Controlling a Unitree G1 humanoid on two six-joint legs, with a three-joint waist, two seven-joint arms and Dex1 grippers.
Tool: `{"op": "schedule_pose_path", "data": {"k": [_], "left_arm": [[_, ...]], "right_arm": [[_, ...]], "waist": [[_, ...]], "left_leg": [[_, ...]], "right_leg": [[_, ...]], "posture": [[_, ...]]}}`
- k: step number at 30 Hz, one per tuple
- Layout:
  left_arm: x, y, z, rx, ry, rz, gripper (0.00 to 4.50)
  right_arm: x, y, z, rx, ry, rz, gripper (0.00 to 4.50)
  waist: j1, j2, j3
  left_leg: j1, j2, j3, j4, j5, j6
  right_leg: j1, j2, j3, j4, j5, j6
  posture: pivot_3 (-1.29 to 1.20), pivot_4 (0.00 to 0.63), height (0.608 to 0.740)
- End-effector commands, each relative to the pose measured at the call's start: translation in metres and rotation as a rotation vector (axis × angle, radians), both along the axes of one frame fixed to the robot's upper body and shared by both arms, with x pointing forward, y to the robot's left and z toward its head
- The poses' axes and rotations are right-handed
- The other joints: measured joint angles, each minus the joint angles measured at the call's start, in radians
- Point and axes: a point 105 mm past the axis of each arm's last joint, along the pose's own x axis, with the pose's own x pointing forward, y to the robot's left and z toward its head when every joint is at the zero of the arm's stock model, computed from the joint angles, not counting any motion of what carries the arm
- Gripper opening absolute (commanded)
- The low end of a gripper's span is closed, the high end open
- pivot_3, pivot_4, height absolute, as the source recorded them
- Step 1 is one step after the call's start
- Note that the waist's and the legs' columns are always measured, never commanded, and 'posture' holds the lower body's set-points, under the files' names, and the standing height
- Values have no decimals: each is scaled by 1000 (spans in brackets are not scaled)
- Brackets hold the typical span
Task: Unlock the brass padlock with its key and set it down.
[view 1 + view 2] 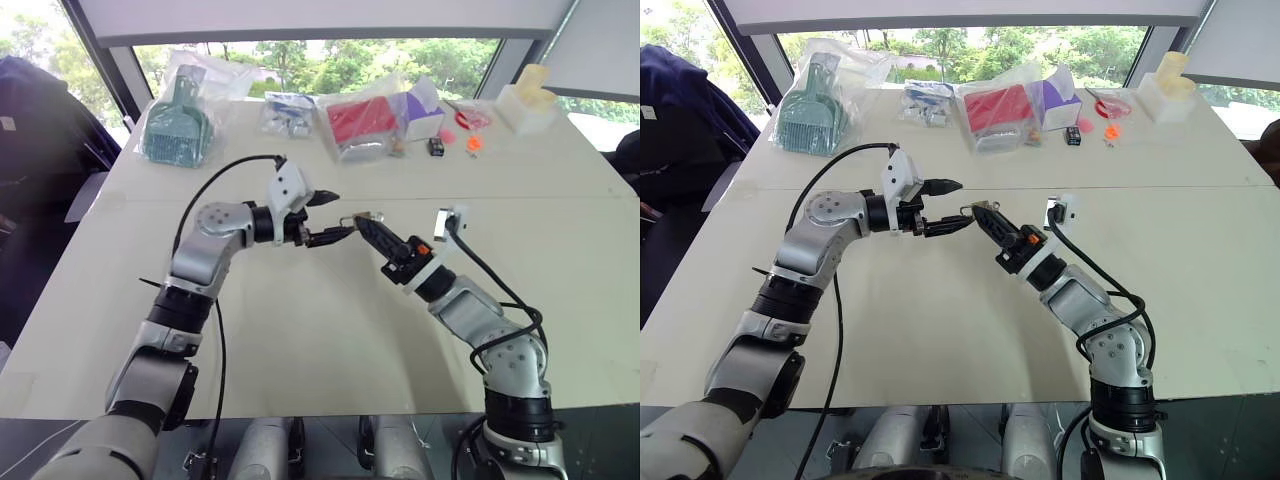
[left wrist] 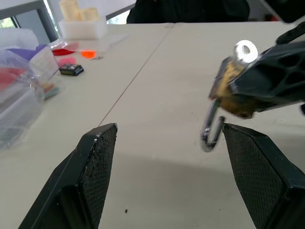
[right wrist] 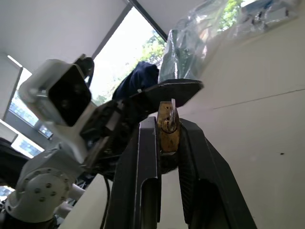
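Note:
My right gripper (image 1: 364,226) is shut on the small brass padlock (image 3: 167,128) and holds it above the table's middle. In the left wrist view the padlock's brass body (image 2: 229,88) sits between the right gripper's black fingers (image 2: 274,81). The key (image 2: 245,49) sticks out of it, showing its round silvery head. The silvery shackle (image 2: 211,132) hangs below the body. My left gripper (image 1: 334,218) is open, pointing toward the padlock. One of its fingertips (image 2: 236,136) is close beside the shackle and nothing is between the fingers.
Along the white table's (image 1: 330,330) far edge lie a bagged green item (image 1: 176,128), a bagged red item (image 1: 360,122), a purple box (image 1: 424,110), small black and orange items (image 1: 437,147) and a white container (image 1: 526,104). Black cables loop off both wrists.

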Motion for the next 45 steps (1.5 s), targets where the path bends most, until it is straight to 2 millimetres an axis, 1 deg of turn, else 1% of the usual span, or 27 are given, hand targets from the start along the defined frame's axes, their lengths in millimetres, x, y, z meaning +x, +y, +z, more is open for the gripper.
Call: {"op": "schedule_pose_path", "data": {"k": [1, 6, 8, 15, 19, 21, 25, 28, 31, 35, 38, 39, 40, 41, 43, 44, 45], "left_arm": [[5, -6, 18, -19, -87, 6, 3620], [12, -9, 28, -58, -123, 41, 3620], [13, -9, 28, -53, -128, 42, 3620], [15, 1, 20, -35, -129, 85, 3620], [11, 12, 8, -17, -57, 96, 3620], [7, 21, 0, -2, 3, 106, 3620], [-13, 37, -11, -4, 148, 90, 3620], [-28, 42, -11, 1, 151, 96, 3620], [-43, 45, -13, 20, 153, 96, 3620], [-55, 43, -14, 16, 168, 87, 3620], [-52, 42, -16, 24, 143, 122, 3620], [-50, 42, -18, 43, 120, 140, 3685], [-48, 42, -19, 54, 104, 149, 3685], [-48, 42, -20, 55, 99, 151, 3685], [-47, 41, -21, 44, 103, 154, 3685], [-48, 41, -22, 43, 104, 154, 3685], [-48, 41, -23, 45, 104, 154, 3685]], "right_arm": [[-12, 10, 11, 24, -38, 48, 2], [-16, 13, 8, 23, -24, 59, 2], [-16, 12, 6, 20, -18, 56, 2], [-15, 10, 4, 13, -13, 45, 2], [-12, 5, 4, 10, -6, 17, 2], [-9, 1, 2, 10, 9, -5, 2], [-1, -8, -15, -24, 113, -50, 2], [9, -15, -40, -80, 243, -86, 2], [19, -24, -62, -94, 379, -134, 2], [26, -27, -68, -102, 428, -143, 2], [28, -25, -72, -128, 449, -136, 2], [29, -25, -74, -139, 453, -136, 1006], [29, -25, -75, -152, 453, -132, 1321], [29, -24, -76, -175, 447, -130, 1768], [28, -25, -78, -209, 439, -129, 2723], [28, -27, -77, -210, 433, -131, 3309], [28, -29, -76, -215, 424, -137, 3792]], "waist": [[2, 0, 0], [1, 0, 0], [0, 0, 0], [0, 0, 0], [-3, 0, 0], [-4, 0, 0], [-6, 0, 0], [-5, 0, 0], [-5, 0, 0], [-5, 1, 0], [-5, 1, 0], [-6, 1, 0], [-6, 1, 0], [-5, 1, 0], [-7, 1, 0], [-7, 1, 0], [-6, 1, 0]], "left_leg": [[0, 0, 0, 0, 0, 0], [0, 0, 0, 0, 0, 0], [0, 0, 0, 0, 0, 0], [0, 0, 0, 0, 0, 0], [0, 0, 0, 0, 0, 0], [0, 0, 0, 0, 0, 0], [0, 0, 0, 0, 0, 0], [0, 0, -1, 0, 0, -1], [0, 0, -1, 0, 1, -2], [0, 0, 0, -1, 1, -2], [0, 0, 0, -1, 1, -3], [0, 0, 0, -1, 1, -3], [0, 0, 0, -1, 1, -3], [0, 0, 0, -1, 1, -3], [0, 0, 0, -1, 1, -2], [0, 0, 0, -1, 1, -2], [1, 0, 0, -1, 1, -2]], "right_leg": [[0, 0, 0, 0, 0, 0], [0, 0, 0, 0, 0, 0], [0, 0, 0, 0, 0, 0], [0, 0, 0, 0, 0, 0], [0, 0, 0, 0, 0, 0], [0, 0, 0, 0, 0, 0], [0, 0, 0, 0, 0, 0], [0, 0, 0, 0, -2, -3], [0, -1, 0, 0, -2, -4], [-1, -1, 0, 0, -2, -4], [-1, 0, 0, 0, -2, -4], [-1, 0, 0, 0, -2, -4], [-1, 0, 0, 0, -2, -4], [-1, 0, 0, 0, -2, -4], [-1, 0, 0, 0, -2, -4], [0, 0, 0, 0, -2, -4], [0, 0, 0, 0, -2, -4]], "posture": [[0, 150, 735], [0, 150, 735], [0, 150, 735], [0, 150, 735], [0, 150, 735], [0, 150, 735], [0, 150, 735], [0, 150, 735], [0, 150, 735], [0, 150, 735], [0, 150, 735], [0, 150, 735], [0, 150, 735], [0, 150, 735], [0, 150, 735], [0, 150, 735], [0, 150, 735]]}}
